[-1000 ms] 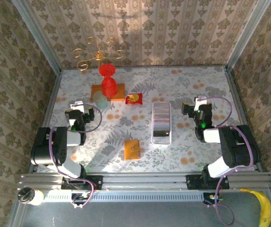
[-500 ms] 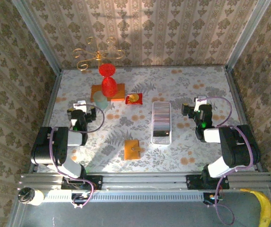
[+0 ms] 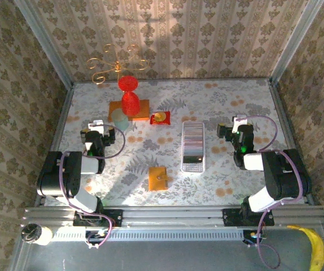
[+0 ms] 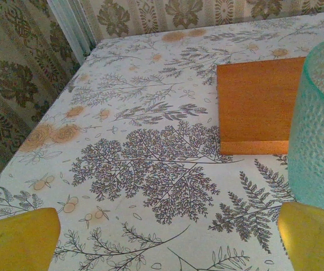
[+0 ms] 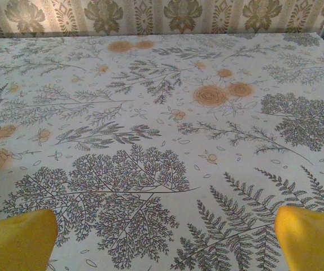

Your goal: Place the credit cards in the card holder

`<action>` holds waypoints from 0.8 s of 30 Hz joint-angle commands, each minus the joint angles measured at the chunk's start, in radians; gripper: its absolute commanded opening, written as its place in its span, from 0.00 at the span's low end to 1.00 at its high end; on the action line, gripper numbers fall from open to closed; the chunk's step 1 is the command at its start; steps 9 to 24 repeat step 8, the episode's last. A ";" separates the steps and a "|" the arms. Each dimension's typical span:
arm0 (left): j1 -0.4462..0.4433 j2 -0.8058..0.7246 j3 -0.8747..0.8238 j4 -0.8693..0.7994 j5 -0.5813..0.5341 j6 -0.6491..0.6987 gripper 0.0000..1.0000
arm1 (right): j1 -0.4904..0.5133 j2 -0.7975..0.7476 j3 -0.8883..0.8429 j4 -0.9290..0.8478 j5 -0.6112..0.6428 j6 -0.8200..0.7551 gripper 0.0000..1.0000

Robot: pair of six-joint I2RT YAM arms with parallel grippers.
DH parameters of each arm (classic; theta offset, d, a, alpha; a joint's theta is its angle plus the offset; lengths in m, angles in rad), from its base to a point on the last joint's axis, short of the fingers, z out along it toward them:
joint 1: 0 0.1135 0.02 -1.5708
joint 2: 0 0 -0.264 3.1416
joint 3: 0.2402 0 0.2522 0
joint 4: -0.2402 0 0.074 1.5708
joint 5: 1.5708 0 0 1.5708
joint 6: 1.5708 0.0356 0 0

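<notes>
Orange wallet lies on the floral table near its front edge. The long white basket of cards sits just to its right, both between the arms. The left gripper and right gripper hang well apart from them.

Left wrist: fingers spread wide and empty, facing a teal glass beside an orange board.

Right wrist: fingers spread wide and empty above the table.

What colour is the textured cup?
The cup is translucent teal, clearest in the left wrist view.
</notes>
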 commanded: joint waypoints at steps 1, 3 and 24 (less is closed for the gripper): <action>0.005 0.006 0.014 0.031 -0.003 0.017 1.00 | -0.003 -0.004 0.001 0.002 -0.007 0.006 1.00; 0.006 0.006 0.014 0.030 -0.001 0.016 1.00 | -0.003 -0.004 0.002 0.001 -0.008 0.006 1.00; 0.005 0.007 0.014 0.029 -0.002 0.017 1.00 | -0.003 -0.007 -0.003 0.009 -0.006 0.006 1.00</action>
